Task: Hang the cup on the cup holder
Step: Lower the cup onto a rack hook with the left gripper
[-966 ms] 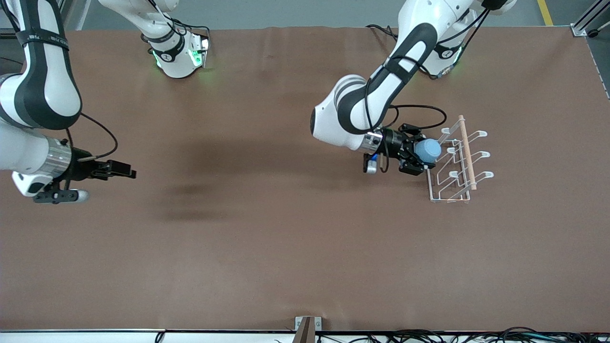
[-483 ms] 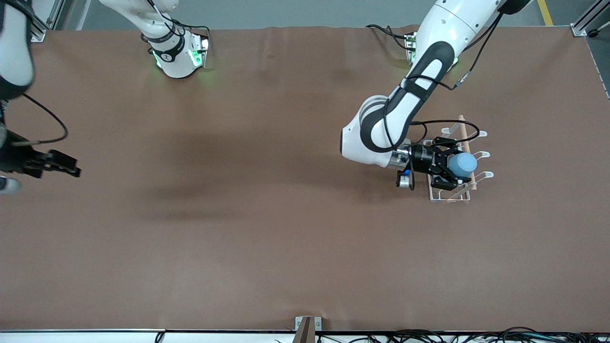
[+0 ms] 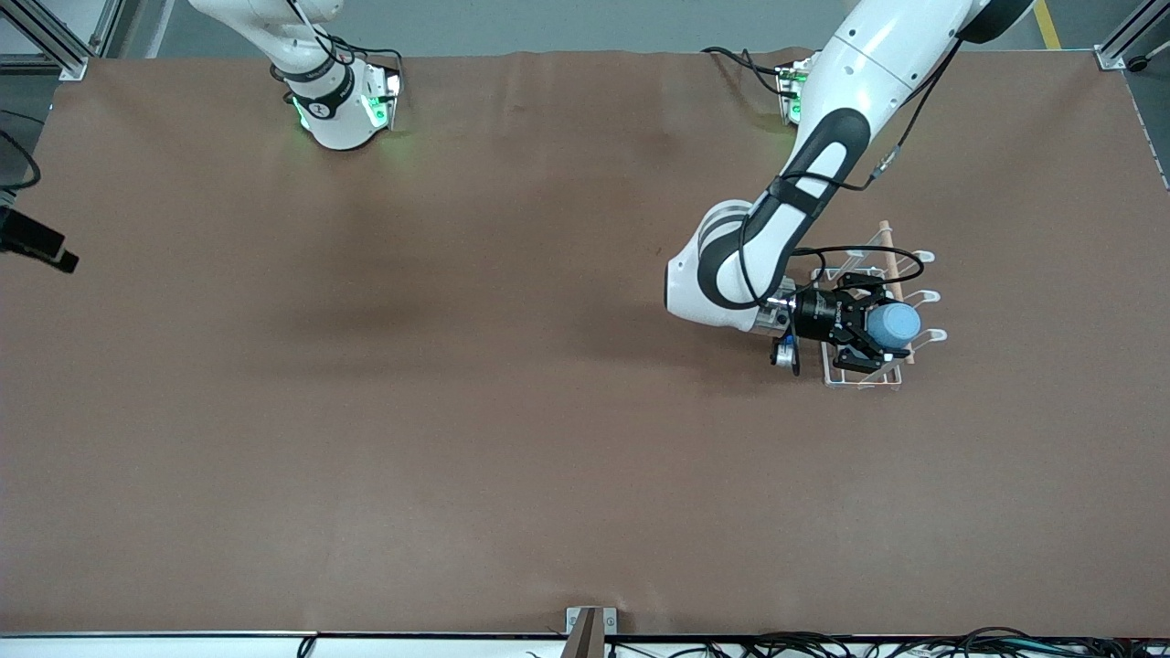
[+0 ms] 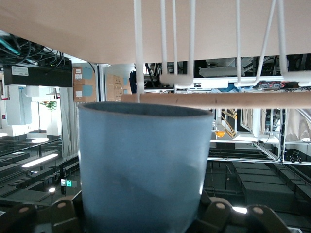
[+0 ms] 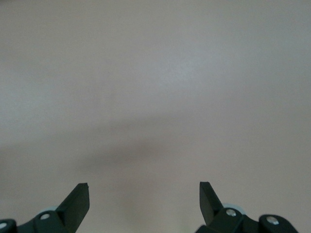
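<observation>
Right end effector (image 5: 144, 201) barely shows in the front view: only a dark piece of it sits at that view's edge (image 3: 37, 245), over the right arm's end of the worktop (image 3: 457, 411). Its own wrist view gives what the front view cannot, two black fingertips (image 5: 77, 199) standing well apart with nothing between them and bare brown worktop (image 5: 155, 97) under them. This arm is rising and drawing back.

Toward the left arm's end of the worktop, the left arm reaches down from its base, bends at the elbow and turns its wrist roughly level, so that the left end effector (image 3: 868, 329) points sideways across the cup holder (image 3: 882, 306). It is clamped on the cup (image 3: 893, 323), which it holds in the air over the holder's wire base, beside the wooden rod (image 3: 894, 274).

From the left wrist view comes the close detail. The light-blue cup (image 4: 141, 170) fills the middle, gripped low between the black fingers (image 4: 233, 218), with the wooden rod (image 4: 243, 99) running level just past its rim and the white wire prongs (image 4: 175, 43) rising above it. Whether the cup touches a prong cannot be told from either view.
</observation>
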Controlling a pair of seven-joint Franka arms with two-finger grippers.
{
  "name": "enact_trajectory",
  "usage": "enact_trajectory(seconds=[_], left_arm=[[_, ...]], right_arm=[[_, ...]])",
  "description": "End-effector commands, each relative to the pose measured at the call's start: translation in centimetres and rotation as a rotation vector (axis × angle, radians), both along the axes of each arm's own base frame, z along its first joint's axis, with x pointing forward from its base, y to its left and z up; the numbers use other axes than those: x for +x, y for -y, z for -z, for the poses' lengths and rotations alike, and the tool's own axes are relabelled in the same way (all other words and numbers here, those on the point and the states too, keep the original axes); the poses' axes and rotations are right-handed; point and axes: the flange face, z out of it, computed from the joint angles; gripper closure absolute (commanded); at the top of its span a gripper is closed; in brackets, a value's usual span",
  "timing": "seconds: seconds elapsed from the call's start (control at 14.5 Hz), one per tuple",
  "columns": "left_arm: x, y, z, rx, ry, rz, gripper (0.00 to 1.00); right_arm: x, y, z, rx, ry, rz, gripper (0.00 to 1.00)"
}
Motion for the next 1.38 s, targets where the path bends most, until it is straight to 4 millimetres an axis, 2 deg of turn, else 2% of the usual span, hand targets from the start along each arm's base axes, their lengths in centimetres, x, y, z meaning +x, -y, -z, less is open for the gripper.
enact_trajectory(seconds=[0.0, 0.07, 0.28, 0.34, 0.41, 0.48, 0.55, 0.62, 0.69, 0.76, 0.83, 0.97, 1.1, 1.17, 1.31], left_arm=[[0.2, -0.3, 0.4, 0.017, 0.003, 0.013, 0.99], [0.1, -0.4, 0.7, 0.018, -0.002, 0.009, 0.99], [-0.3, -0.5, 1.6, 0.014, -0.019, -0.002, 0.95], [-0.5, -0.4, 1.9, 0.007, -0.025, -0.013, 0.86], [-0.6, -0.4, 1.9, -0.007, -0.015, -0.029, 0.65], [-0.7, -0.4, 1.9, -0.019, -0.016, -0.044, 0.55], [-0.7, -0.4, 1.9, -0.026, -0.016, -0.052, 0.30], [-0.8, -0.3, 1.9, -0.035, -0.014, -0.061, 0.11], [-0.7, 0.1, 1.6, -0.047, -0.008, -0.067, 0.05], [-0.6, 0.1, 1.5, -0.048, -0.007, -0.068, 0.00], [-0.7, 0.2, 1.5, -0.048, -0.007, -0.067, 0.00], [-0.5, 0.4, 1.2, -0.053, 0.003, -0.067, 0.00], [-0.1, 0.5, 0.4, -0.074, 0.098, -0.074, 0.00], [0.4, 0.9, -0.6, -0.101, 0.190, -0.083, 0.00], [1.2, 1.1, -4.6, -0.202, 0.389, -0.196, 0.00]], right_arm=[[-0.9, -2.1, -1.2, -0.023, 0.013, 0.061, 0.00], [-0.8, -2.2, -1.7, -0.018, 0.024, 0.051, 0.00], [-0.6, -2.6, -1.7, -0.017, 0.031, 0.039, 0.00], [-0.3, -2.6, -1.7, -0.021, 0.041, 0.039, 0.00], [-0.3, -2.5, -1.7, -0.023, 0.047, 0.039, 0.00], [-0.3, -2.5, -1.7, -0.023, 0.049, 0.041, 0.00], [-0.3, -2.4, -1.6, -0.025, 0.047, 0.041, 0.00], [-0.2, -2.4, -1.8, -0.030, 0.057, 0.036, 0.00], [-0.2, -2.3, -1.7, -0.053, 0.055, 0.024, 0.00], [-0.2, -2.4, -1.8, -0.086, 0.050, 0.012, 0.00], [-0.2, -3.1, -1.7, -0.095, 0.045, 0.000, 0.00], [-0.2, -3.0, -1.7, -0.082, 0.046, 0.007, 0.00], [-0.1, -3.3, -1.7, -0.079, 0.051, 0.004, 0.00], [-0.1, -3.4, -1.7, -0.071, 0.053, 0.006, 0.00], [-0.1, -3.4, -1.7, -0.011, 0.058, 0.012, 0.00]])
